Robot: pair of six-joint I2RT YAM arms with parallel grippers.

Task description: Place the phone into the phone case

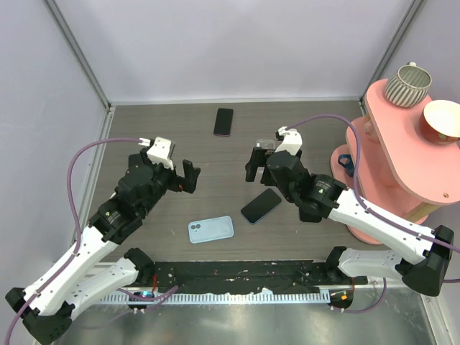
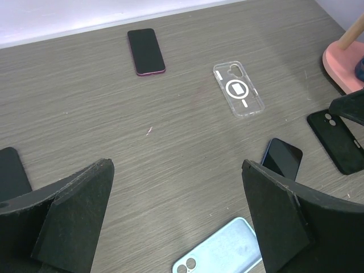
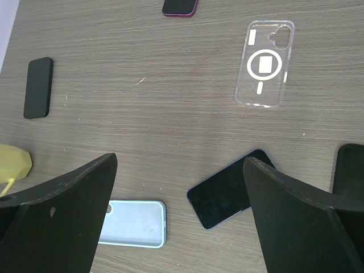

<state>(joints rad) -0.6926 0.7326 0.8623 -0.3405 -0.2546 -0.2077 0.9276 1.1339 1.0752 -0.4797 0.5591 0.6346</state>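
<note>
The phone lies flat on the table, glossy face up, under the right gripper, whose fingers are spread wide and empty. The left gripper is spread and empty too. The phone is probably stiff, weighty and slick on the glass, so its long edges look like the best place to pinch. The phone case lies apart, farther back, and is likely light and springy. A light-blue phone case and a black case lie nearby but not between them.
</note>
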